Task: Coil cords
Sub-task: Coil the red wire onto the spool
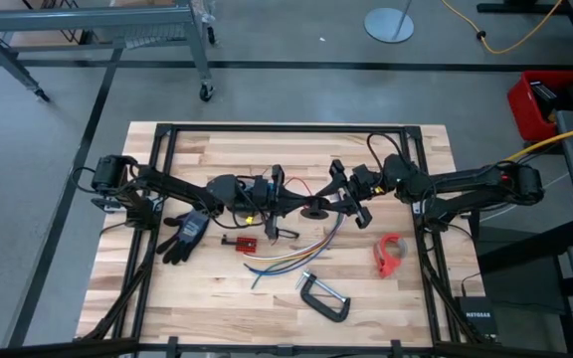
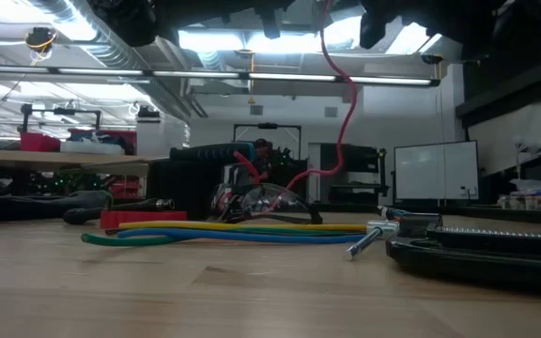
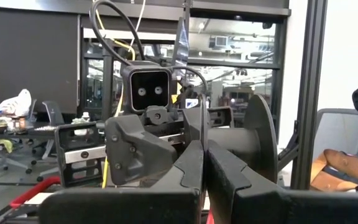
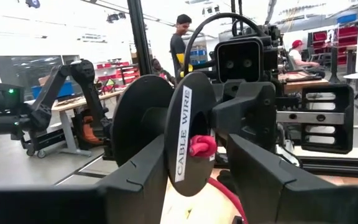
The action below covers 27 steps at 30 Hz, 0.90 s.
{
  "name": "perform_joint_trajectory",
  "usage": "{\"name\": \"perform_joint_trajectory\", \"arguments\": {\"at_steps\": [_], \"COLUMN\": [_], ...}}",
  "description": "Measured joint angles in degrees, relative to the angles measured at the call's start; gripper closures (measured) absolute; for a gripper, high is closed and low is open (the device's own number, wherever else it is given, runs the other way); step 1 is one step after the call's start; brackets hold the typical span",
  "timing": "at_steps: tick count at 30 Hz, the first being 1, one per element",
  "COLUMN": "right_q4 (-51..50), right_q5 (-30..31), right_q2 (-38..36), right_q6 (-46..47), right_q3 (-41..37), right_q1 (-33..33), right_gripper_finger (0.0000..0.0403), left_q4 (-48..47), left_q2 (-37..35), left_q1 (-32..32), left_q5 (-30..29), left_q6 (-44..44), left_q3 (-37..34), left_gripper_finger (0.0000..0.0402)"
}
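Observation:
My two grippers meet over the table's middle. My right gripper (image 1: 344,197) (image 4: 194,180) has a black spool (image 1: 316,211) (image 4: 188,140), labelled CABLE WIRE, between its fingers. A red cord (image 2: 347,103) hangs from up there down to the table. My left gripper (image 1: 285,204) (image 3: 204,165) faces the spool with its fingers shut, and the spool's thin black flange (image 3: 202,121) rises from between them. The bundle of yellow, blue, green and purple strands (image 1: 296,254) (image 2: 242,231) lies loose on the wood, nearer than both grippers. My left gripper pinches the rim of the spool's flange between its two fingertips, held level and pointing toward the table's right. The flange stands up from the pinch. My right gripper, part open, reaches level around the spool from the table's right, one finger (image 4: 135,180) on each side of its flanges (image 4: 143,118). The spool is lifted clear, its red-tipped hub (image 4: 201,146) sideways; the fingers hide the exact spots they touch.
A black glove (image 1: 187,234) and a small red block (image 1: 239,242) lie at the left. A red tape holder (image 1: 390,254) lies at the right and a black C-clamp (image 1: 323,298) near the front. A black frame (image 1: 162,134) rims the table. People stand in the room beyond.

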Motion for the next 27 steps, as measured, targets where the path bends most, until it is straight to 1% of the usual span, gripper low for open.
{"name": "perform_joint_trajectory", "arguments": {"at_steps": [4,6,9,14,15,20,23,27], "right_q4": [-0.2,-0.2,-0.1,0.0,-0.2,-0.3,-0.3,-0.4], "right_q5": [-0.5,-0.5,-0.8,-1.5,-1.4,-1.5,-2.0,-2.0], "right_q2": [0.0,0.0,0.0,0.0,0.0,0.0,0.0,-0.1], "right_q6": [0.0,0.0,0.0,-0.1,-0.1,1.0,1.0,1.0], "right_q3": [0.0,0.0,0.0,0.0,-0.1,-0.1,-0.1,-0.1], "right_q1": [0.0,0.0,0.0,0.0,-0.1,-0.1,-0.1,-0.1], "right_gripper_finger": [0.0241,0.0256,0.0294,0.0378,0.0387,0.0387,0.0396,0.0396], "left_q4": [0.0,0.1,0.1,0.3,0.2,-0.1,-0.2,-0.3], "left_q2": [0.0,0.0,0.0,-0.1,-0.1,-0.2,-0.2,-0.2], "left_q1": [0.0,0.0,0.0,0.0,0.0,0.0,0.0,0.0], "left_q5": [0.0,-0.1,0.0,0.0,-0.1,-0.1,0.0,0.0], "left_q6": [0.0,0.0,0.0,0.0,0.0,-0.9,-1.4,-1.6], "left_q3": [0.0,0.0,0.0,0.0,0.0,0.0,0.0,0.0], "left_gripper_finger": [0.0401,0.0401,0.0401,0.0401,0.0401,0.0401,0.0401,0.0383]}}
